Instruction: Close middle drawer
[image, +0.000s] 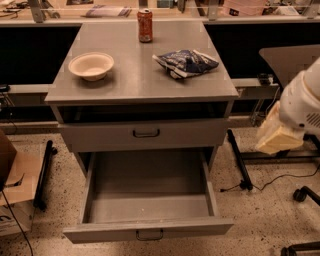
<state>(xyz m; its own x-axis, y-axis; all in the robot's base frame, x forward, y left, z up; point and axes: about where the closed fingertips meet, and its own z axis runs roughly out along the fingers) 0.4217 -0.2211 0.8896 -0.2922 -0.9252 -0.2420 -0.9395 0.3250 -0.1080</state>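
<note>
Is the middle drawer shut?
No, the middle drawer is pulled far out, and the gripper hangs at the view's right edge, clear of it.

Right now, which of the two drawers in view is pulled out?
The middle drawer, the lower, low-fronted one, pulled far out with its tray exposed; the taller-fronted drawer above sits almost in. The gripper hangs off the cabinet's right side.
</note>
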